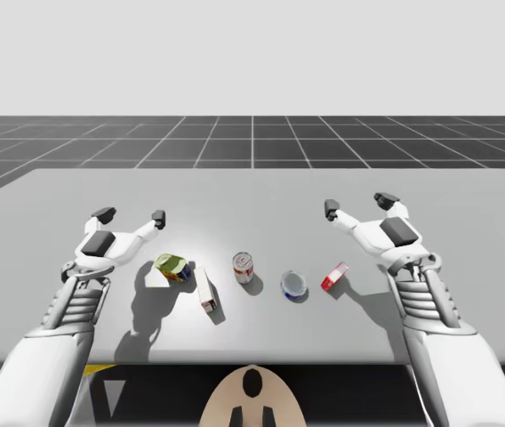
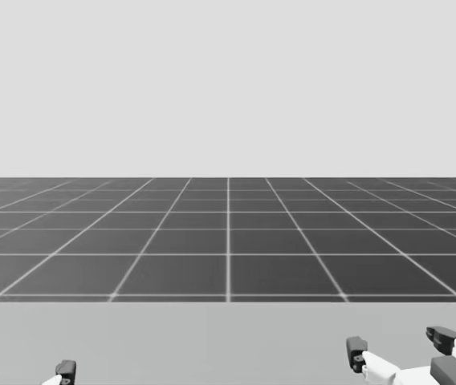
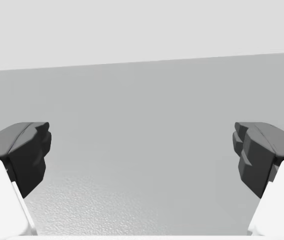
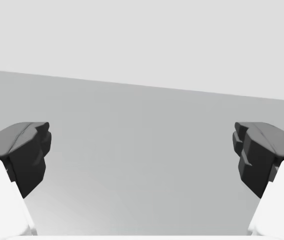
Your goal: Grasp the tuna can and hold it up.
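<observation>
Tuna can [image 1: 294, 285] sits on the bench [image 1: 252, 200] between a red-and-white can [image 1: 244, 267] and a red box [image 1: 333, 277]. Left hand [image 1: 131, 216] and right hand [image 1: 358, 205] hover spread, apart from it.

Right gripper [image 4: 142, 147]: spread wide, pointing out over the table.
Fingers [image 4: 29, 150]: dark blocky tips on white bases, well apart.
Table [image 4: 142, 185]: plain grey surface between and ahead of the fingers.
Backdrop [image 4: 142, 35]: pale grey beyond the table's far edge.
</observation>
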Controlling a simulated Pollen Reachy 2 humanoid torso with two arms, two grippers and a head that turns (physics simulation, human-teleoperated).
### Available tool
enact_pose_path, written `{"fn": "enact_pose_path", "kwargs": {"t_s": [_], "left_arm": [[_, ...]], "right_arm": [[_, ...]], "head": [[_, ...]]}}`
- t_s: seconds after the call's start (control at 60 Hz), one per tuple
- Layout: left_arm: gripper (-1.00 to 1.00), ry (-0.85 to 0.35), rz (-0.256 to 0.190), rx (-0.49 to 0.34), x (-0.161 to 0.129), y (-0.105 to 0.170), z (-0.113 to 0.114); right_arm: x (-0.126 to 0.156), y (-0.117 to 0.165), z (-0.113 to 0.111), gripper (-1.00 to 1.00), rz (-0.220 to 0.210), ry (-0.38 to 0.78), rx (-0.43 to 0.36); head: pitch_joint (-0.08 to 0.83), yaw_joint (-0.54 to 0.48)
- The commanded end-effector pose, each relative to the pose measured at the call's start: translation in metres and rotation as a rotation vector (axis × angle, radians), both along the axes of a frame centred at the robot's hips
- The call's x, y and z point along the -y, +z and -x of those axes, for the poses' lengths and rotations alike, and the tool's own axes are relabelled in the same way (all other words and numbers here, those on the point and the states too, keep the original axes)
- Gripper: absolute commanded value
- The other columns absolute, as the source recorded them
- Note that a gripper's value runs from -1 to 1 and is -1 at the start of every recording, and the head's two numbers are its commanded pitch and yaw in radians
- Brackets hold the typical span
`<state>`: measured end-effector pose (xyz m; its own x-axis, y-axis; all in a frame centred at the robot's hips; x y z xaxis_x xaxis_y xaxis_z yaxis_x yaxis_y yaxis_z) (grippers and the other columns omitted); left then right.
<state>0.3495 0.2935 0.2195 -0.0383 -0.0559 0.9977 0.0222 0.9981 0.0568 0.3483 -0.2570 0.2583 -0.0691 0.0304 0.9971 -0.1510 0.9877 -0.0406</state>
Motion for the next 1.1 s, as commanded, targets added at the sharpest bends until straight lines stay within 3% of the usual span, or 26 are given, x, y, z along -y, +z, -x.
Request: {"fn": "enact_pose_path", "kwargs": {"t_s": [0.017,0.217,0.717,1.1], "left_arm": [[-1.00,0.002,-0.003,0.001,0.0001,0.0001,-0.0003],[-1.00,0.003,-0.005,0.002,0.0009,0.0001,0.0001],[-1.00,0.013,-0.017,0.003,-0.0011,0.0008,-0.0013],[-1.00,0.011,-0.011,0.012,-0.0010,0.0038,0.0001]], "right_arm": [[-0.0008,0.0000,0.0018,-1.00,0.004,-0.017,0.001],[-0.0001,0.0025,0.0009,-1.00,0.006,-0.008,0.005],[-0.0020,0.0007,-0.0013,-1.00,0.018,-0.024,0.002],[-0.0029,0.0009,-0.0015,-1.00,0.026,-0.030,0.005]], "head": [[0.017,0.00],[0.043,0.00],[0.484,-0.04],[0.713,-0.15]]}}
